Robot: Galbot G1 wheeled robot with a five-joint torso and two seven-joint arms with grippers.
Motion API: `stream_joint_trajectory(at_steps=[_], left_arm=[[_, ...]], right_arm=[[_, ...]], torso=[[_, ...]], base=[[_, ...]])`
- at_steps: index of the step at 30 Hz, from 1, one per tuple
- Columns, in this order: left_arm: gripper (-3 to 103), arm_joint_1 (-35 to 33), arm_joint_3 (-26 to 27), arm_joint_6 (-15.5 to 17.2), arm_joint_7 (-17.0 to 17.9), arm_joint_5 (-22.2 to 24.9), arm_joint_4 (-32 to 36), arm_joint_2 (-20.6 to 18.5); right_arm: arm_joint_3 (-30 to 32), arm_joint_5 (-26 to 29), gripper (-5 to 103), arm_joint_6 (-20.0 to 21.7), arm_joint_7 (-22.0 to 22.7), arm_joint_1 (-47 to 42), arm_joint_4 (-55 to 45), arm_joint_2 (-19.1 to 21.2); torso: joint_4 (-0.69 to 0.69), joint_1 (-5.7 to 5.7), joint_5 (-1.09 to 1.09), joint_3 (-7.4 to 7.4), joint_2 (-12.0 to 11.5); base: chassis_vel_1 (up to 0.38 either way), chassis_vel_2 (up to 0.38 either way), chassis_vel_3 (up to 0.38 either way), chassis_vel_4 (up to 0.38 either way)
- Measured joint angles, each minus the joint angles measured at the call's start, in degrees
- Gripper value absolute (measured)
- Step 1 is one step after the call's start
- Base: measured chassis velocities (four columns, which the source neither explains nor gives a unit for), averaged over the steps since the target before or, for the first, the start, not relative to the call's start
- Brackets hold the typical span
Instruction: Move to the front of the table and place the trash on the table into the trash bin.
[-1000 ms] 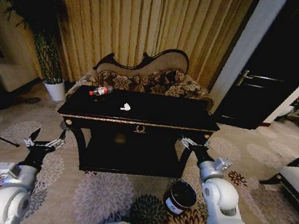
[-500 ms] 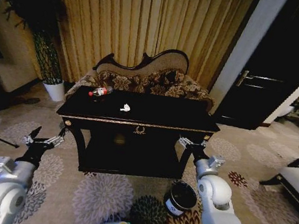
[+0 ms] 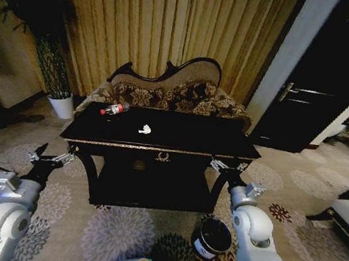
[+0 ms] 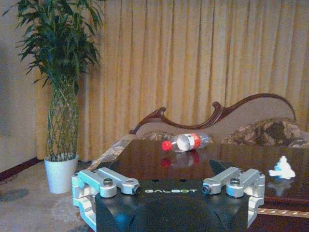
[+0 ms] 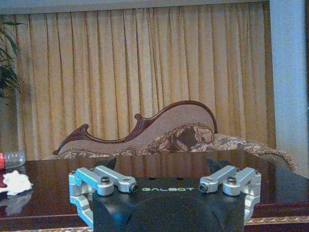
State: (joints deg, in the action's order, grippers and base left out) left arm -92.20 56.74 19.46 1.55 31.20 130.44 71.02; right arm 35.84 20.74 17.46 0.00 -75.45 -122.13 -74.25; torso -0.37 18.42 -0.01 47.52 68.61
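One table (image 3: 178, 146) dead ahead, carrying two bits of trash: one bottle (image 3: 114, 108) lying on its side at eleven o'clock, one crumpled paper (image 3: 145, 128) just right of it. One trash bin (image 3: 213, 238) stands on the carpet at one o'clock. Left gripper (image 3: 49, 158) and right gripper (image 3: 223, 167) hover low, fingers spread, both empty.

White rounded arms, silver screwed pincer fingers (image 4: 112, 182), black GALBOT-marked housing
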Motion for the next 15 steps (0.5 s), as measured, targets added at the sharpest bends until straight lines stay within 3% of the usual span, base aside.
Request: stream_joint_trajectory(at_steps=[15], left_arm=[[100, 2.12, -0.90, -1.51, -1.55, 0.42, -1.31, -1.92]], right_arm=[[-1.46, -0.34, 100, 0.09, 0.00, -0.78, -1.05, -0.04]], torso=[[0.01, 0.00, 0.00, 0.00, 0.00]], base=[[-0.074, 0.068, 0.073, -0.069]])
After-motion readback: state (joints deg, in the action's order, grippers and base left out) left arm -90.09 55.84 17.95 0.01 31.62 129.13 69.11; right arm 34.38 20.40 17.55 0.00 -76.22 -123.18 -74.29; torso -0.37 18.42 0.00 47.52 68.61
